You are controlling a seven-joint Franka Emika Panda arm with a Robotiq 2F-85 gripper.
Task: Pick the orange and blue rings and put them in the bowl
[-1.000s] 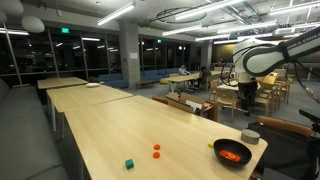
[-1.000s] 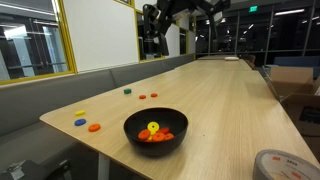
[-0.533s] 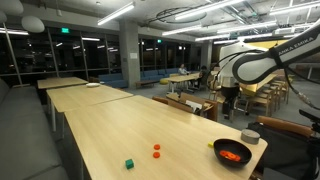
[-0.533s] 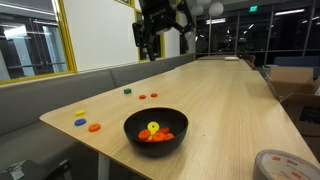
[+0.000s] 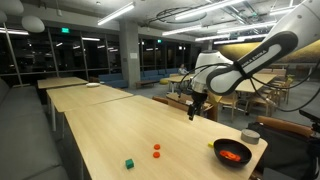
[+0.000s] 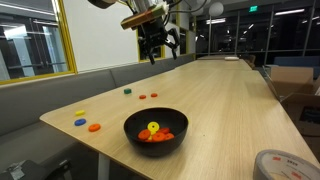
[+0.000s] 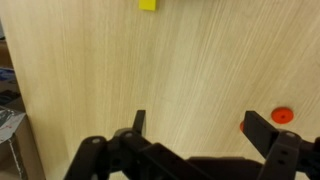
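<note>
Pincer [image 7: 198, 128]: spread wide, with bare tabletop [image 7: 100, 70] showing between its dark fingers [image 7: 138, 122]. It holds no object. In both exterior views it hangs above the tabletop pointing down, well apart from the bowl.

Pair of orange rings [image 7: 283, 115]: in the wrist view one lies flat just beside a finger, and the second is partly hidden behind that finger. In an exterior view the pair [image 6: 152, 96] lies close together near the green cube [image 6: 127, 91]. They are round, so no long axis can be given.

Small yellowish block [image 7: 148, 4]: cut by the top edge of the wrist view.

Blue ring [image 6: 80, 123]: flat on the tabletop near its edge, just beside an orange ring [image 6: 96, 127] and a yellow piece [image 6: 80, 114]. Its heading is too small to tell.

Bowl [image 6: 130, 128]: black, round and shallow, upright near the end of the tabletop. It contains a heap of orange pieces [image 6: 160, 136] with a yellow ring [image 6: 152, 127] on top.


Tape roll [image 6: 283, 165]: lies flat at the corner; markings are too small to read
</note>
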